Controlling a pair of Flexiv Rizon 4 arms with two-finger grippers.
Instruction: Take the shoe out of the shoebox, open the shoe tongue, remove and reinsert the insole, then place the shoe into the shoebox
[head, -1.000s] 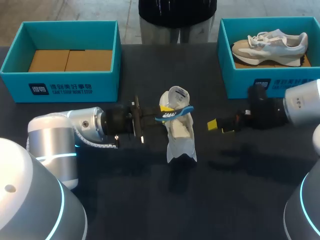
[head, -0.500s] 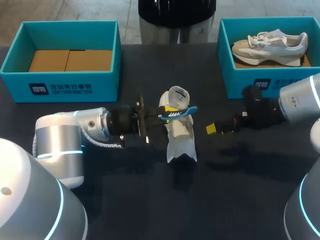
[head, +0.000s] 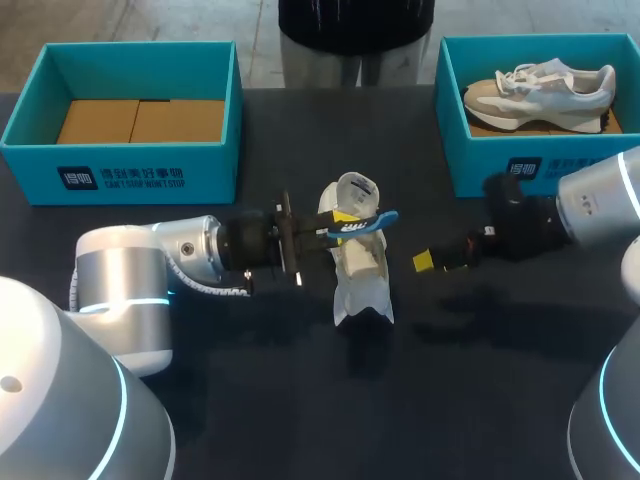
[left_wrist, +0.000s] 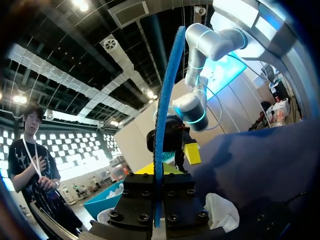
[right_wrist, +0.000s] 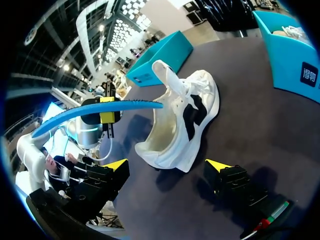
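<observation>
A white shoe (head: 358, 262) lies in the middle of the dark table, its opening turned up. My left gripper (head: 333, 228) hovers over its tongue end, shut on a blue insole (head: 365, 222) that juts out to the right above the shoe. In the left wrist view the insole (left_wrist: 165, 100) stands edge-on, clamped in that gripper (left_wrist: 156, 172). My right gripper (head: 438, 262) is open just right of the shoe, holding nothing. Its wrist view has the shoe (right_wrist: 182, 122) ahead of the open gripper (right_wrist: 169, 167), and the insole (right_wrist: 100, 111) beyond it.
An empty teal shoebox (head: 120, 165) stands at the back left. Another teal shoebox (head: 480, 160) at the back right holds a grey-and-white sneaker (head: 540, 85). A white piece of the shoe or paper (left_wrist: 220, 212) lies below my left gripper.
My left arm has carried the insole slightly to the right above the shoe. The right gripper has dropped a little toward the table, still open.
</observation>
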